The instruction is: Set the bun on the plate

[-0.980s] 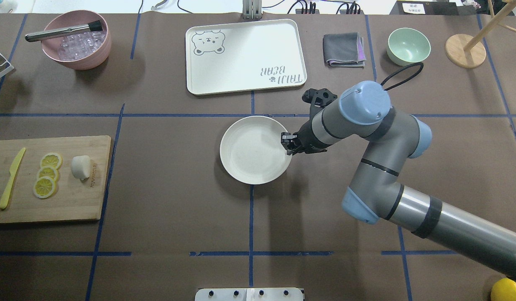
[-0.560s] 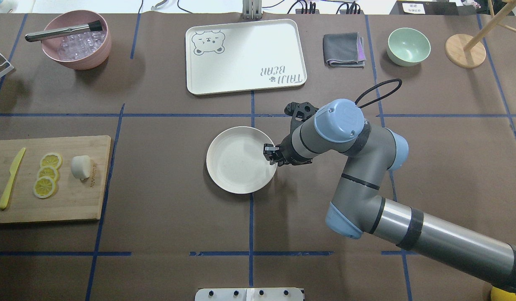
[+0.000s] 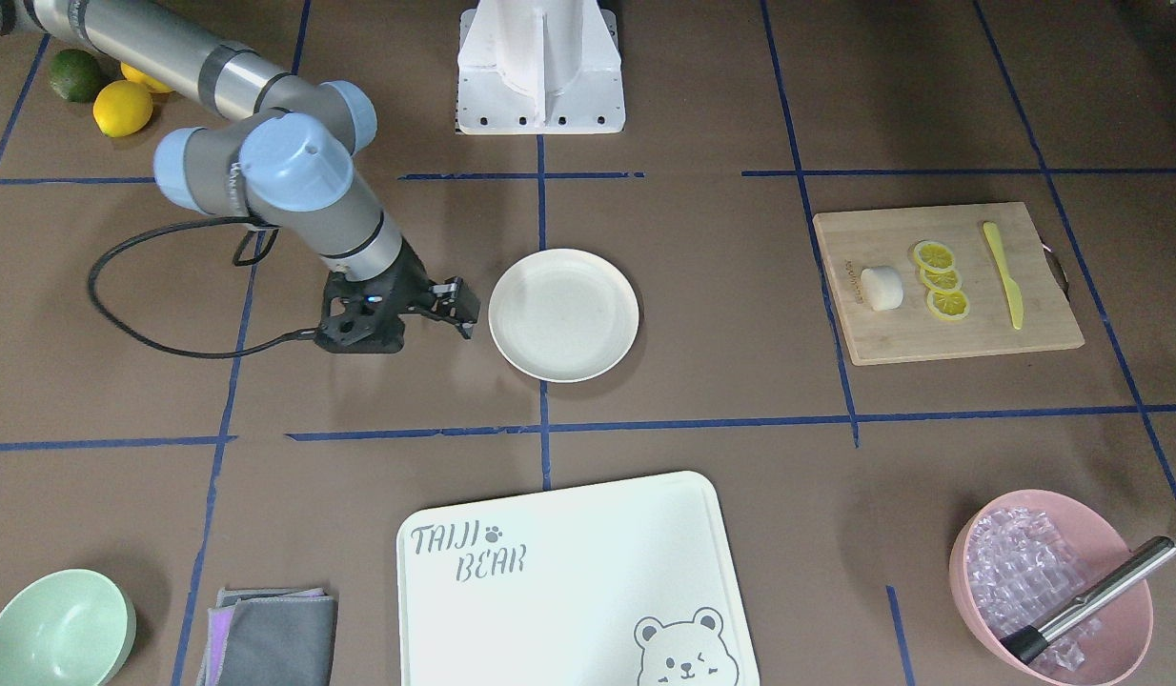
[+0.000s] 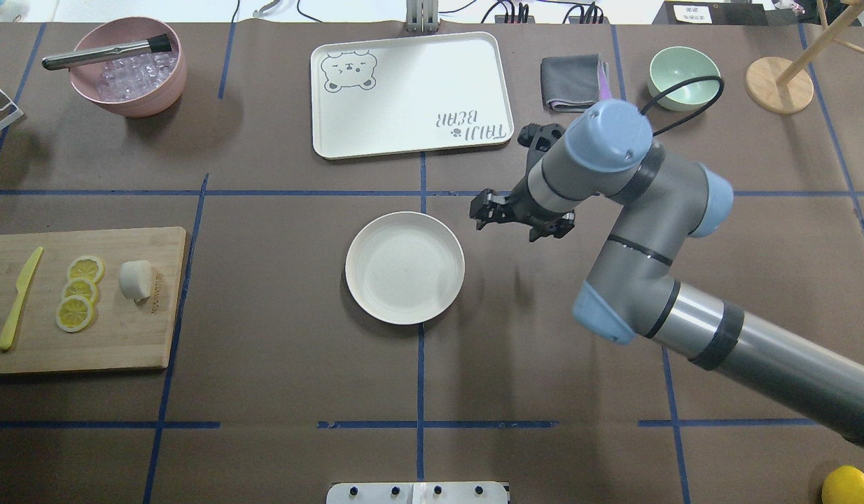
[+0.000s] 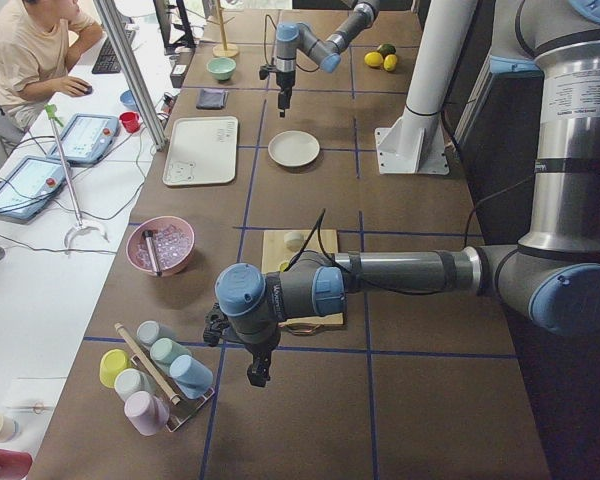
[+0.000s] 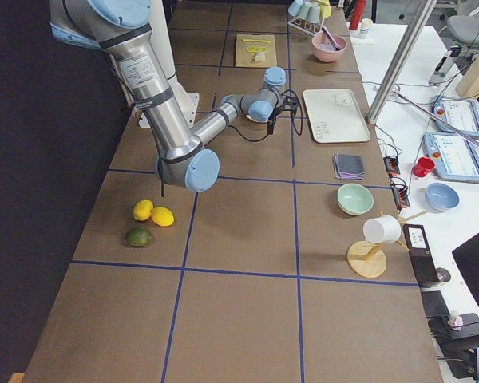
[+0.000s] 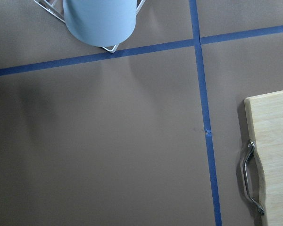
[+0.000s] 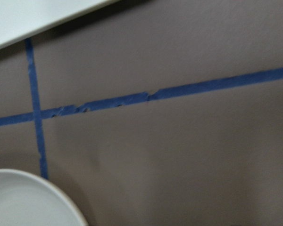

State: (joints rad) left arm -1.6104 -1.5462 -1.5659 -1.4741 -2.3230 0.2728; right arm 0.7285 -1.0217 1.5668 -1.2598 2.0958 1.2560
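The bun [image 4: 136,279] lies on the board [image 4: 124,343] at the robot's left, just beside the lemon slices [image 4: 80,290]. The bare plate [image 4: 404,267] is well apart, at the table's middle. The right gripper [image 4: 479,212] is held near the plate, apparently spread and empty. The left gripper [image 5: 255,372] is much nearer the bun, just off the board's end; its state cannot be told. The bun is rounded, with free wood on its plate side.
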